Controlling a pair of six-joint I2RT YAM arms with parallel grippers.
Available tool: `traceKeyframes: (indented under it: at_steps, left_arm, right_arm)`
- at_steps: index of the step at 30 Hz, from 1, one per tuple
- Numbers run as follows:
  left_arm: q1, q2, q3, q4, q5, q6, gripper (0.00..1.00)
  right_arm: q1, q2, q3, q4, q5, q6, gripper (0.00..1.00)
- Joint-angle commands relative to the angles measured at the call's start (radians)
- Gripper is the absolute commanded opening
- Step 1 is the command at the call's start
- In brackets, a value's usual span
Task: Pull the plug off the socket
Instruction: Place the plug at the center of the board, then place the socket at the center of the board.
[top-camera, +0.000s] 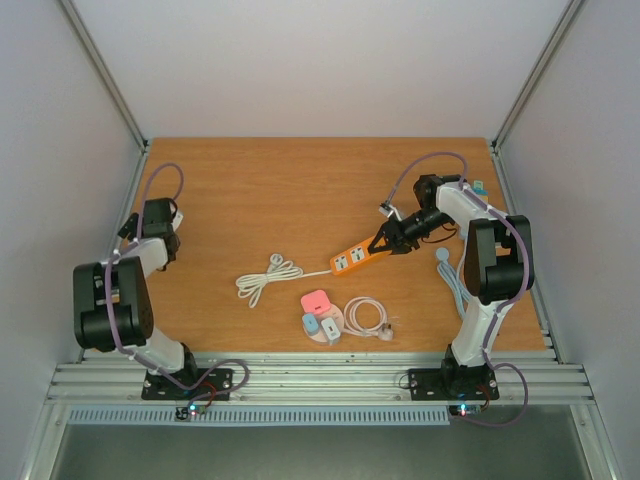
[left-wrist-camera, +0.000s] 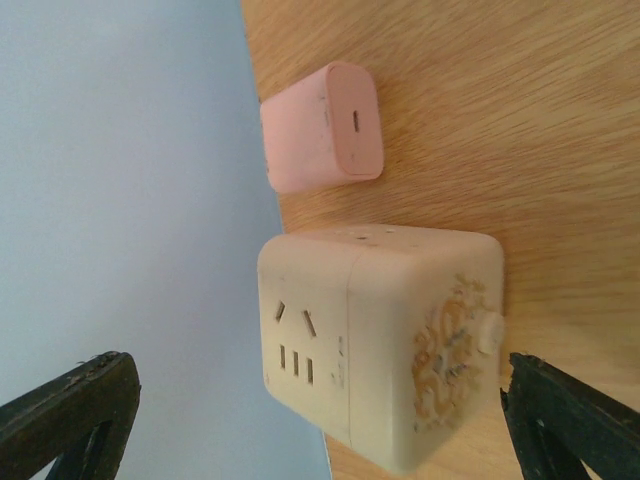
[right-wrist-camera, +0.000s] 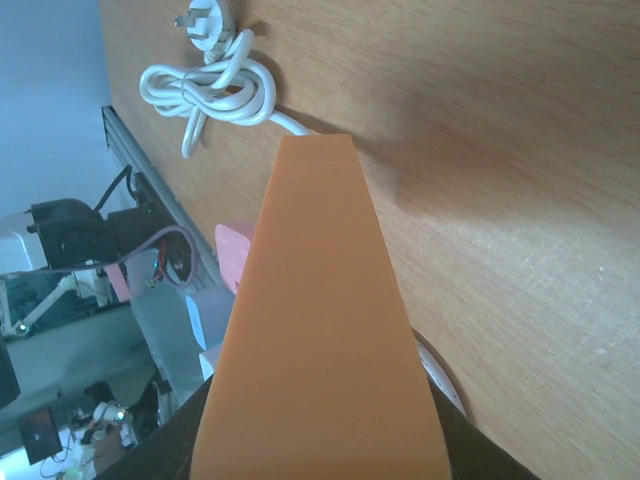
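my right gripper (top-camera: 384, 242) is clamped on one end of the orange power strip (top-camera: 358, 256), out on the worktop (top-camera: 250, 180) between its centre and the right edge. from the fingers the strip slants toward the near left corner, its white socket face showing at the free end. i cannot tell whether anything is plugged into it. its white cord (top-camera: 265, 279) lies bundled near the centre, with the cord's plug (right-wrist-camera: 205, 25) resting on the wood at the bundle. closer to the near edge sit a pink charger (top-camera: 317, 300) and a coiled cable (top-camera: 368, 318). my left gripper (left-wrist-camera: 320, 420) hangs by the left edge, fingers spread wide and holding nothing. a cream cube socket (left-wrist-camera: 380, 340) sits ahead of it, and a pink adapter (left-wrist-camera: 325, 130) lies just beyond the cube, apart from it.
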Motion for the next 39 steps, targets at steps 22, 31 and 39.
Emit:
traceKeyframes:
  at_steps: [22,31,39]
  left_arm:
    - [-0.587,-0.287,0.230,-0.359,0.902,-0.248,0.99]
    - [-0.828,-0.096,0.382,-0.361,0.999,-0.322,0.99]
    - [-0.930,0.068,0.514,-0.409,1.037,-0.335,0.99]
  right_arm:
    - [0.015,-0.015,0.126,-0.095,-0.148,-0.008,0.01]
    - [0.015,-0.011,0.096,-0.106,-0.208,-0.052,0.01]
    - [0.015,-0.004,0.094,-0.131,-0.243,-0.091,0.01]
